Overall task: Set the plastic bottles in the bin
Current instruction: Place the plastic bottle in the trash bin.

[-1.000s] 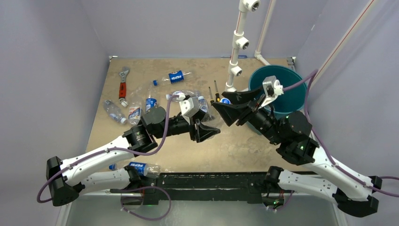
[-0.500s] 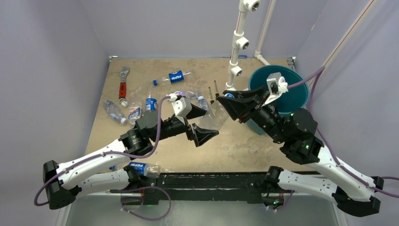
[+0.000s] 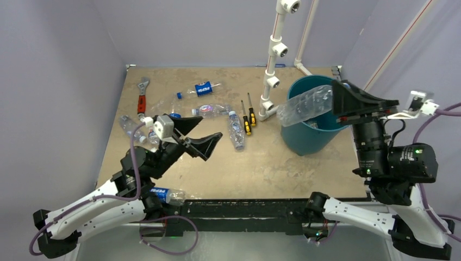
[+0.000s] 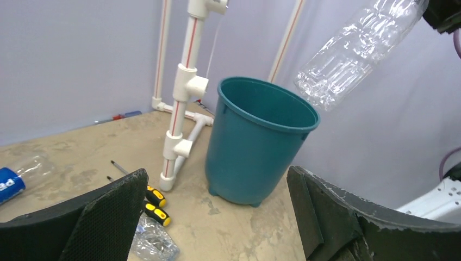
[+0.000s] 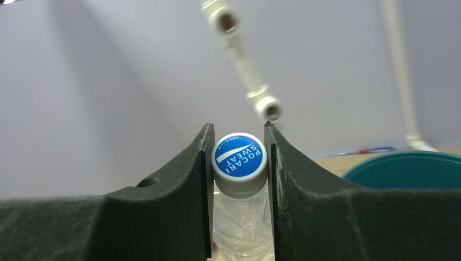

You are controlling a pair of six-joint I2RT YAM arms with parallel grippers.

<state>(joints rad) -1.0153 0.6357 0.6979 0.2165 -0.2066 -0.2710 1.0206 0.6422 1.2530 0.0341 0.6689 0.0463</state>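
A clear plastic bottle (image 3: 304, 106) with a blue cap (image 5: 239, 157) hangs tilted over the rim of the teal bin (image 3: 312, 136). My right gripper (image 3: 338, 100) is shut on its neck, and the cap shows between the fingers in the right wrist view. In the left wrist view this bottle (image 4: 353, 49) floats above the bin (image 4: 255, 147). My left gripper (image 3: 211, 129) is open and holds nothing, left of centre above the table. Several other bottles lie on the table, one (image 3: 235, 130) by the screwdrivers and one with a blue label (image 3: 204, 88) farther back.
Two yellow-and-black screwdrivers (image 3: 248, 114) lie left of the white pipe frame (image 3: 274, 54), which stands beside the bin. A red-handled wrench (image 3: 142, 95) lies at the far left. Another blue-labelled bottle (image 3: 163, 193) rests at the near edge by the left arm.
The left gripper opened, let go of the bottle and drew back to the left. The right gripper closed on the bottle and swung it right and up over the bin.
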